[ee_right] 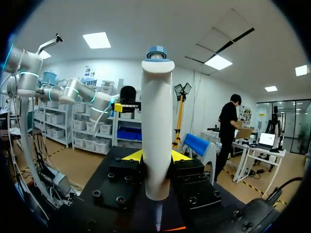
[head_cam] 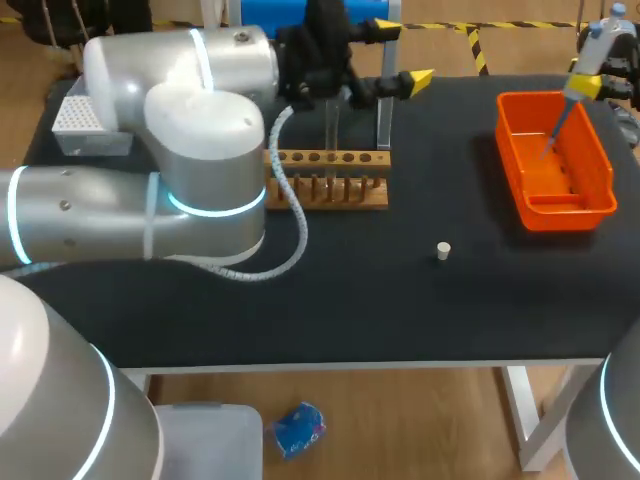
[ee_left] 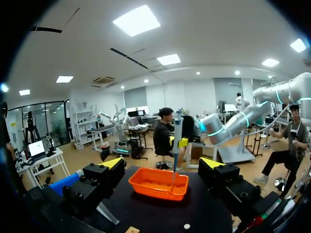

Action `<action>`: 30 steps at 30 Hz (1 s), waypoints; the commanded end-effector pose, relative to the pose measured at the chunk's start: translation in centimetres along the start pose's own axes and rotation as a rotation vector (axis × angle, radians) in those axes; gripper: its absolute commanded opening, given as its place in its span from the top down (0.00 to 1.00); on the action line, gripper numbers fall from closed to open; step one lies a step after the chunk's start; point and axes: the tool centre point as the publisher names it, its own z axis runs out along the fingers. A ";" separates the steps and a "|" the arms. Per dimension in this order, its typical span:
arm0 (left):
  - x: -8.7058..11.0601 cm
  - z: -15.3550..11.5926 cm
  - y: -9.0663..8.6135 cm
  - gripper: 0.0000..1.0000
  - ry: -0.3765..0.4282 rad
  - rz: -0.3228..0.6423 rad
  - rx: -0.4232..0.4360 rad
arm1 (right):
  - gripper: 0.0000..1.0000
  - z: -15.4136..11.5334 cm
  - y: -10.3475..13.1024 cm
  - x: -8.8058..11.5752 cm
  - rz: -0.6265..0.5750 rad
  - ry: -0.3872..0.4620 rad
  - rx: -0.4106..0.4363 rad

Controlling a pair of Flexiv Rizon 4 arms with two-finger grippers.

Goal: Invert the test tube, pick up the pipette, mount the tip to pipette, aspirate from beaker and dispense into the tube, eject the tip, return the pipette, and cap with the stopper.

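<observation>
Head view: your right gripper (head_cam: 585, 87) clamps the white, blue-capped pipette (head_cam: 598, 45) over the orange plastic bin (head_cam: 503, 140), likely to eject its tip (head_cam: 556, 130); left gripper (head_cam: 402, 55) gapes wide.

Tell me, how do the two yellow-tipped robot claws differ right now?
The left gripper is open and empty; the right gripper is shut on the blue-and-white plastic pipette. The left gripper hangs near the wooden test tube rack; the right gripper is over the orange plastic tray. Both have black fingers with yellow tips.
</observation>
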 end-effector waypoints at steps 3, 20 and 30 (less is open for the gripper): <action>-0.6 5.3 -0.9 0.00 0.013 0.002 -0.050 | 1.00 -2.2 -1.5 -2.0 0.010 0.017 -0.014; -0.7 7.7 -1.2 0.00 0.011 -0.012 -0.064 | 1.00 -3.6 -3.0 -5.5 0.022 0.045 -0.032; -0.7 7.7 -1.2 0.00 0.011 -0.012 -0.064 | 1.00 -3.6 -3.0 -5.5 0.022 0.045 -0.032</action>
